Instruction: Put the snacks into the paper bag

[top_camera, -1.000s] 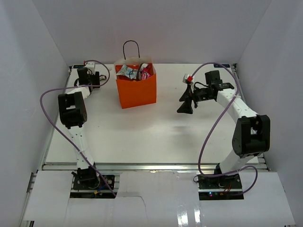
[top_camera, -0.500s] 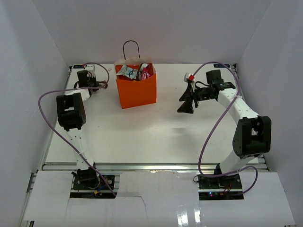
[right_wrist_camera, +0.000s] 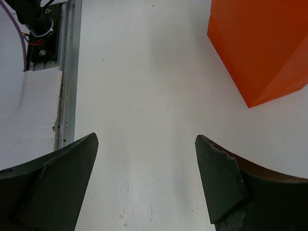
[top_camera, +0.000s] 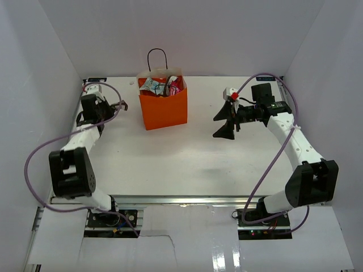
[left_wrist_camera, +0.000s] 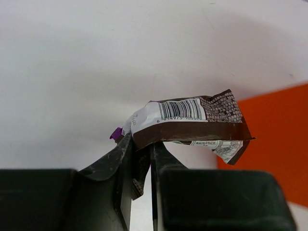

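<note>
The left gripper (left_wrist_camera: 142, 154) pinches a dark brown packet (left_wrist_camera: 192, 127), with the orange paper bag (left_wrist_camera: 279, 144) just beyond to its right. The right gripper (right_wrist_camera: 147, 144) hangs spread wide.

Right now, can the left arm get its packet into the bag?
Probably yes: the left gripper holds the packet just beside the bag, nothing stands between, and the bag's top is open.

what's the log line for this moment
left jaws: shut on brown packet, left of orange bag | right jaws: open, empty, right of bag | bag: upright, snacks inside | packet not yet bagged
</note>
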`<action>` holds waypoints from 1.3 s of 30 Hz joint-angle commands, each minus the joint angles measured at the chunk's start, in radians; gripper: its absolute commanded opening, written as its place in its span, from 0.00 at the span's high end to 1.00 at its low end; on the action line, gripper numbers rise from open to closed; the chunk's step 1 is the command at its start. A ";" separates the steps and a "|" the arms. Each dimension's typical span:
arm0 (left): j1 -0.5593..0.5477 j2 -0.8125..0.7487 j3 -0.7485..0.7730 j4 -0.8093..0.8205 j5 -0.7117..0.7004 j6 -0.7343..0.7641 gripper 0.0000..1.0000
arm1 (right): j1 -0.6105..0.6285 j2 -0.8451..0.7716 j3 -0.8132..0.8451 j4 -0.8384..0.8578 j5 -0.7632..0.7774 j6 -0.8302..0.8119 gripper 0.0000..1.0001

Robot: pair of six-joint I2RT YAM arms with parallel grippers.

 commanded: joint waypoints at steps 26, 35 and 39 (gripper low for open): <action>-0.080 -1.271 -0.596 -0.485 0.729 -0.543 1.00 | 0.533 -0.106 -0.032 -0.001 0.147 -0.340 0.11; -0.082 -1.272 -0.625 -0.472 0.819 -0.550 1.00 | 0.656 -0.100 -0.026 -0.071 0.217 -0.597 0.09; -0.085 -1.253 -0.640 -0.446 0.852 -0.554 1.00 | 0.697 -0.106 -0.024 -0.048 0.271 -0.643 0.09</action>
